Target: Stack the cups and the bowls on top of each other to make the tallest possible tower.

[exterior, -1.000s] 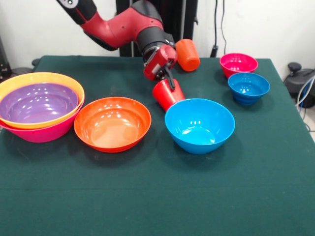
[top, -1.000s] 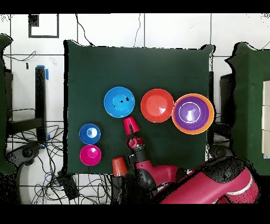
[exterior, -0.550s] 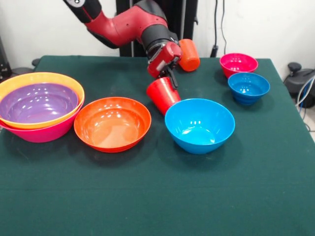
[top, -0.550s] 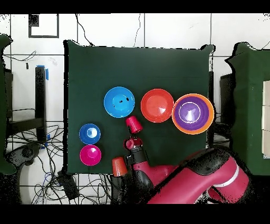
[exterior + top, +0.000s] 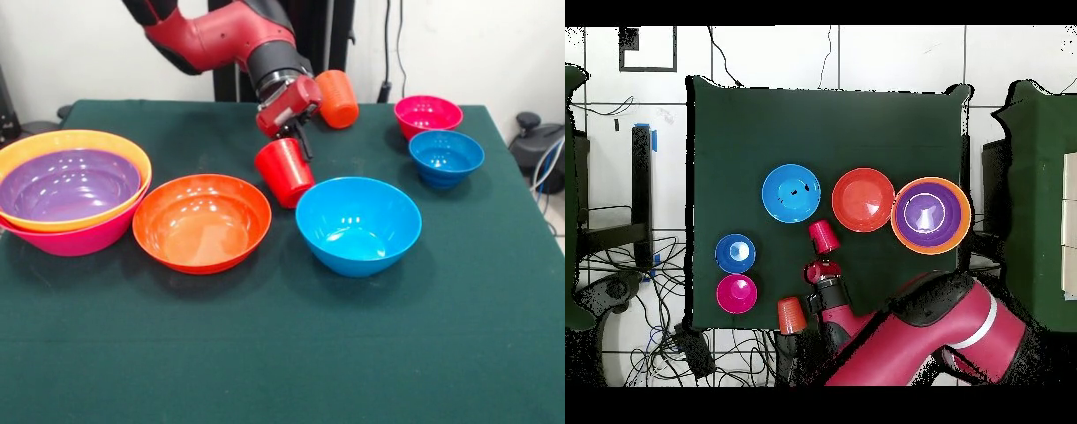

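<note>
My gripper (image 5: 297, 144) (image 5: 824, 256) is shut on the rim of the red cup (image 5: 284, 172) (image 5: 824, 236), which hangs tilted between the red-orange bowl (image 5: 201, 221) (image 5: 863, 200) and the medium blue bowl (image 5: 357, 225) (image 5: 791, 193). The orange cup (image 5: 336, 98) (image 5: 790, 313) lies on its side behind the gripper. At the left, the purple bowl (image 5: 68, 184) (image 5: 931, 213) sits nested in the yellow-orange bowl (image 5: 84, 140), inside the pink bowl (image 5: 84, 239). The small magenta bowl (image 5: 427, 115) (image 5: 737, 293) and small blue bowl (image 5: 446, 157) (image 5: 736, 252) stand at the right.
The green table (image 5: 282, 353) (image 5: 815, 125) has open cloth in front of the bowls. Cables and a dark device (image 5: 535, 141) lie past the table's right edge.
The gripper has carried the red cup a little left in the front view, toward the red-orange bowl. The bowls and the orange cup have not moved.
</note>
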You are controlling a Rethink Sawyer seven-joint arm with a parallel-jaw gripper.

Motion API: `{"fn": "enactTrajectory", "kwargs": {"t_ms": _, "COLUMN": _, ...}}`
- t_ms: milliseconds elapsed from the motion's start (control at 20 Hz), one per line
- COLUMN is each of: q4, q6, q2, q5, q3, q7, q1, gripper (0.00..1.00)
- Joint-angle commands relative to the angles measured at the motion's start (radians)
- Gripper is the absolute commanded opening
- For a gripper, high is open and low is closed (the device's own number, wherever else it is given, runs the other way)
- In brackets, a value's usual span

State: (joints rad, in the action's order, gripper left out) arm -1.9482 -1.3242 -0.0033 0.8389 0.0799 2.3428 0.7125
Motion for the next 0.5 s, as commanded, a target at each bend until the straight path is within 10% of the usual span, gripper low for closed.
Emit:
{"fn": "enactTrajectory", "kwargs": {"t_ms": 50, "q4": 0.012, "q6": 0.295, "q2": -0.113, "q5": -0.152, "q3": -0.068, "q7": 0.064, "q1": -0.078, "gripper": 0.00}}
{"fn": "enactTrajectory", "kwargs": {"t_ms": 500, "q4": -0.184, "q6": 0.565, "q2": -0.371, "q5": -0.257, "q3": -0.175, "q7": 0.082, "q1": -0.158, "gripper": 0.00}}
